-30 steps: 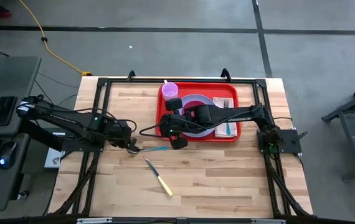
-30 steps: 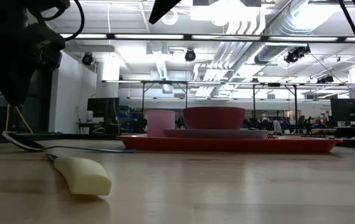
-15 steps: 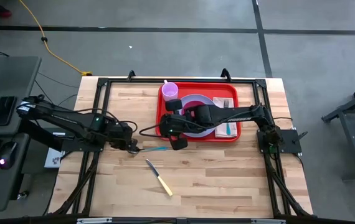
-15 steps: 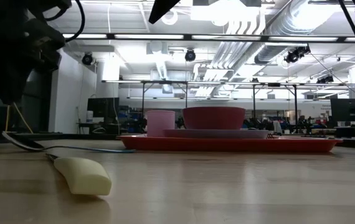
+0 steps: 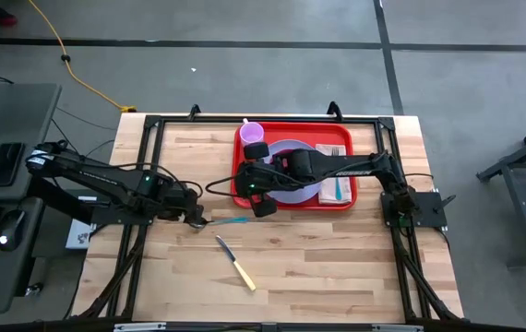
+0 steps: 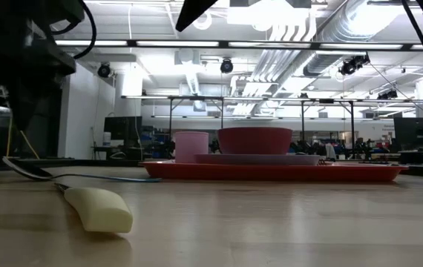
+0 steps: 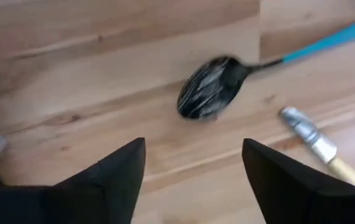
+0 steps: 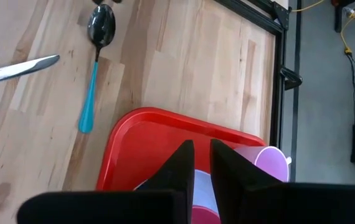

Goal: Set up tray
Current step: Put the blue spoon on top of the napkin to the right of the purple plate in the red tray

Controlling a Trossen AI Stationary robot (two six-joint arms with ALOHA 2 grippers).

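At 12 o'clock on the table (image 5: 337, 267) we see the tray (image 5: 242, 175), w/ plate (image 5: 292, 150), cup (image 5: 252, 132). Right gripper (image 5: 257, 205) at tray's 7 o'clock edge, fingers nearly together, empty. Left gripper (image 7: 193, 163) wide open, empty, over spoon (image 7: 210, 88); knife (image 5: 234, 263) at its 5.

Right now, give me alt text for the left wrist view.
The left end effector, fingers spread open, hovers above a dark-bowled spoon with a teal handle lying on the wooden table. A knife's metal blade and yellowish handle start show beside it.
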